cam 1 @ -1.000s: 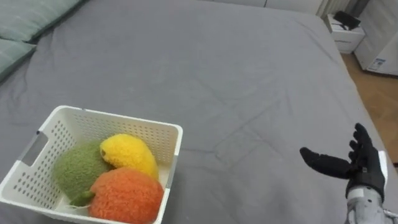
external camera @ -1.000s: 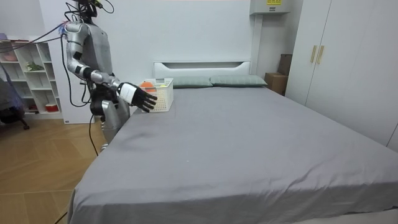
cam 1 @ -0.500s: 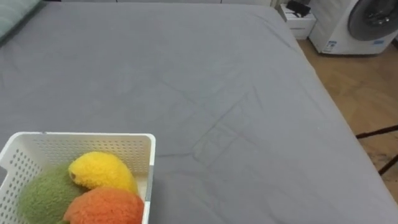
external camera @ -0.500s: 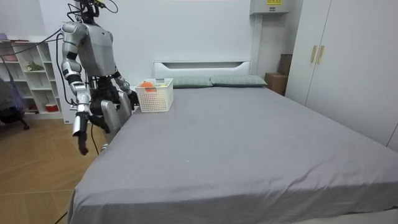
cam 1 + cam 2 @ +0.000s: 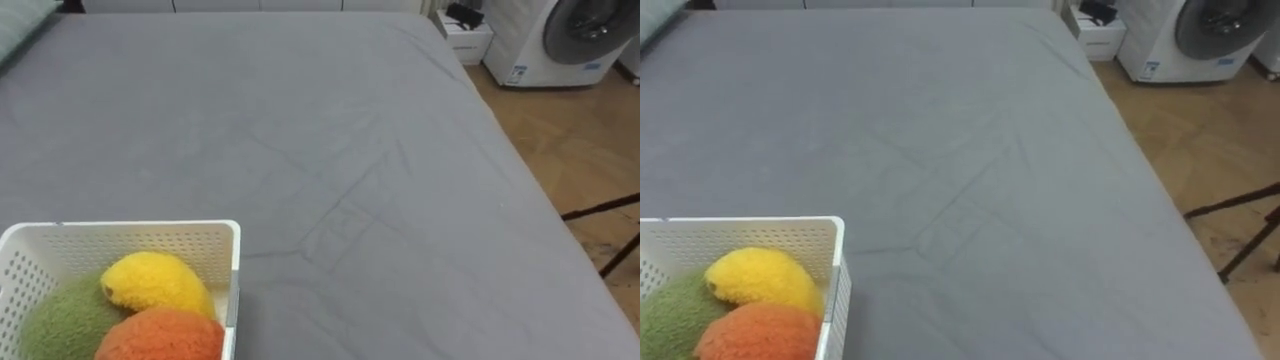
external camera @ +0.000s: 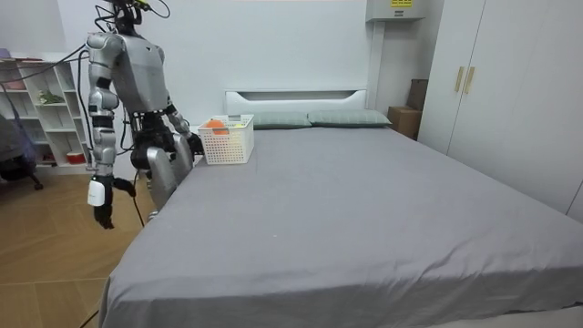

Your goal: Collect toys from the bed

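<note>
Collecting's done, we reckon: yellow, green and orange plush toys [image 5: 158, 284] sit in the white plastic basket [image 5: 130, 228] at the bed's [image 5: 300, 130] head corner. Our right hand [image 6: 98, 202] hangs, fingers loose, empty; next, rescan.

Basket [image 5: 225, 262]: white plastic, perforated walls, smooth semi-matt.
Yellow toy [image 5: 155, 283], green toy [image 5: 60, 322], orange toy [image 5: 160, 338]: fuzzy plush, rough nap.
Bed sheet [image 5: 300, 130]: grey cloth, matt, lightly creased.
Floor [image 5: 570, 140]: wood planks, slight sheen.

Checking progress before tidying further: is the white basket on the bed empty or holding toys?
Holding toys: the white basket contains a yellow plush, a green plush and an orange plush.
</note>
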### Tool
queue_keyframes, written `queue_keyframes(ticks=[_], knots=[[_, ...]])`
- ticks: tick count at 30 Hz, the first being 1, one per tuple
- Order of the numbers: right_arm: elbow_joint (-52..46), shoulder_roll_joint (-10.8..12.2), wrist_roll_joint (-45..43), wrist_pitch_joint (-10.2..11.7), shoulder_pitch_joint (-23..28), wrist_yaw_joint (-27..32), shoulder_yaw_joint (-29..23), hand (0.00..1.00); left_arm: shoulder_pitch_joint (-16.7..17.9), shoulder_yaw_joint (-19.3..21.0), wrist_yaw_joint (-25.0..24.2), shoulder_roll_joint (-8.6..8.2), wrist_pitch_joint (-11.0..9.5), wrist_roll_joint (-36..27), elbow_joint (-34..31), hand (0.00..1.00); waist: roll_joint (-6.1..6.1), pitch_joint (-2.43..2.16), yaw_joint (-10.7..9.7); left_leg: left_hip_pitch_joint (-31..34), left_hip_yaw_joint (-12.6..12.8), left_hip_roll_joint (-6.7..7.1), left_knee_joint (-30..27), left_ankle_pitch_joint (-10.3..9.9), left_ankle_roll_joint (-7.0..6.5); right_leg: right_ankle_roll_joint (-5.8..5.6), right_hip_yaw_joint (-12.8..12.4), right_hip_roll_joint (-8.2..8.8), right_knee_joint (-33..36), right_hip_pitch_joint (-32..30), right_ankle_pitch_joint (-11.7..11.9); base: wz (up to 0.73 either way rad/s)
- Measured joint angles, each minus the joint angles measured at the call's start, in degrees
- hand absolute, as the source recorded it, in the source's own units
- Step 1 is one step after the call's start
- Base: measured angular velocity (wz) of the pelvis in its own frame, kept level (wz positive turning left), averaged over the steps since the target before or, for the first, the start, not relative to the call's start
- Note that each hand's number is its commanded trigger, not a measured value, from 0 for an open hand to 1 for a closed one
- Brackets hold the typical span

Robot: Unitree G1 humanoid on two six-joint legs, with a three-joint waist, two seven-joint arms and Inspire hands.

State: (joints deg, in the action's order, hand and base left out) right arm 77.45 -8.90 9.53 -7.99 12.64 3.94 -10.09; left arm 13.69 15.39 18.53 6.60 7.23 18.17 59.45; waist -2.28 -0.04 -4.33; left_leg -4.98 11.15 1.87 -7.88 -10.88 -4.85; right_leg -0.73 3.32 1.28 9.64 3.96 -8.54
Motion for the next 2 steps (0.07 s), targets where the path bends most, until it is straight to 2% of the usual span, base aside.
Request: queue_keyframes(ticks=[2], knots=[[0.4,0.0,-2.3,-1.7,-0.4,-1.7,0.6,0.00,0.4,-0.2,-0.1,0.05,0.4,0.0,0.1,0.00,0.15,-0.07,0.0,0.0,0.0,0.02,0.0,0.0,0.01,0.01,0.2,0.06,-0.1,0.0,-0.1,0.00]])
